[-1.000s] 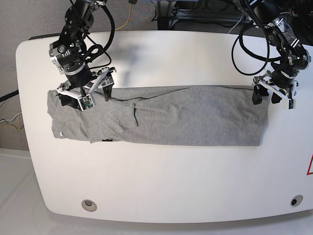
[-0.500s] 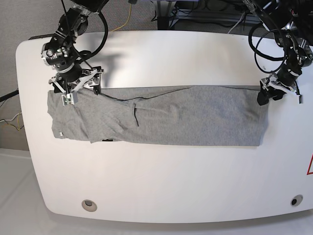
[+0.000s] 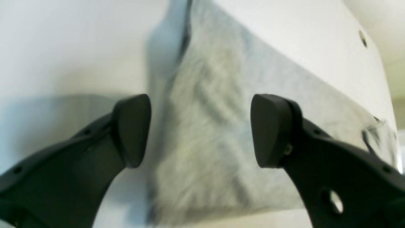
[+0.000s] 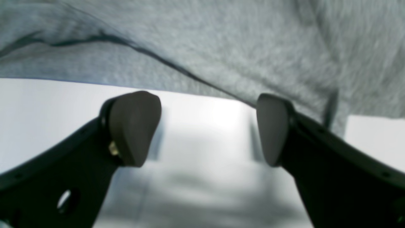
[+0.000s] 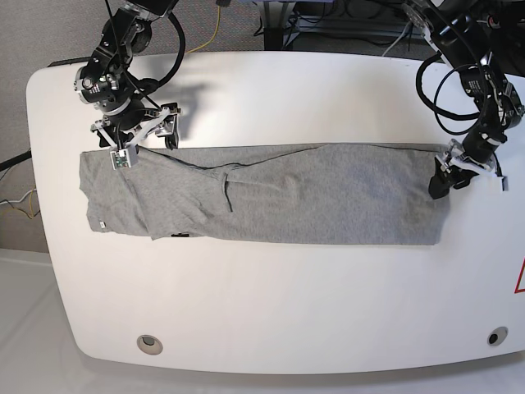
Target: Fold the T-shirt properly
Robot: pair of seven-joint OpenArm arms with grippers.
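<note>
While the grey T-shirt [image 5: 271, 194] is lying folded into a long band across the middle of the white counter [image 5: 271, 304], both end effectors are hovering spread and empty: the left end effector [image 5: 459, 176] at its right end, the right end effector [image 5: 135, 139] at its back-left edge.

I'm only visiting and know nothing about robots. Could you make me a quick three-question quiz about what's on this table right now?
1. True or false: the T-shirt lies as a long band across the white table.
2. Which is the left gripper doing? A) holding cloth B) open at the shirt's end C) out of sight
3. Fill in: the right gripper is open over the shirt's ____ edge.

Key: 1 true; 2 B; 3 far
</note>
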